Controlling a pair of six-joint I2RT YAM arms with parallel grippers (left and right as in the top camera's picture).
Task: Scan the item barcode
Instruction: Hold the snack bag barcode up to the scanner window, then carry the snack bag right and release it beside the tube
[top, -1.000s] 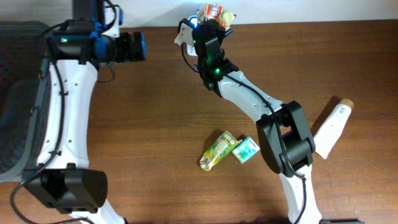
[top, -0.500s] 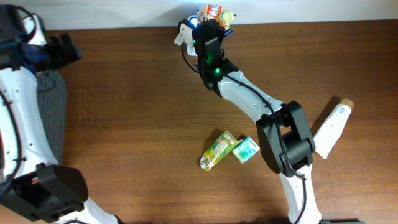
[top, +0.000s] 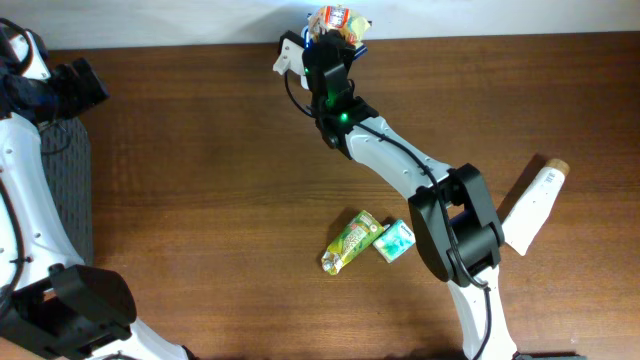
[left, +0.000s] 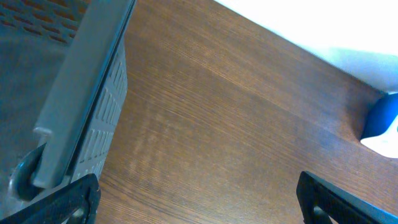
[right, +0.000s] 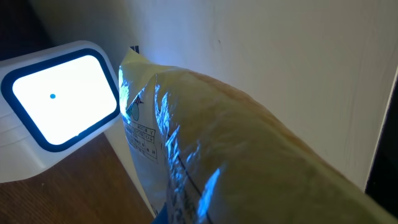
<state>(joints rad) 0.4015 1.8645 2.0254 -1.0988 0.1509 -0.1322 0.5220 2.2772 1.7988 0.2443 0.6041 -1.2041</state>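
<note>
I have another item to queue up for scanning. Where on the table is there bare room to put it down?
Widest bare wood lies between the basket and the right arm. Another open stretch sits behind the bottle, right of that arm. Crowded: the scanner with the bag, and the pouch and carton by the arm's base.

A mock shop-checkout bench: wooden table (top: 200, 200), lit barcode scanner (right: 59, 102), packaged snacks (top: 352, 241).

Overhead looks down on table (top: 200, 150); right wrist, close, shares scanner (right: 56, 106) with it.
</note>
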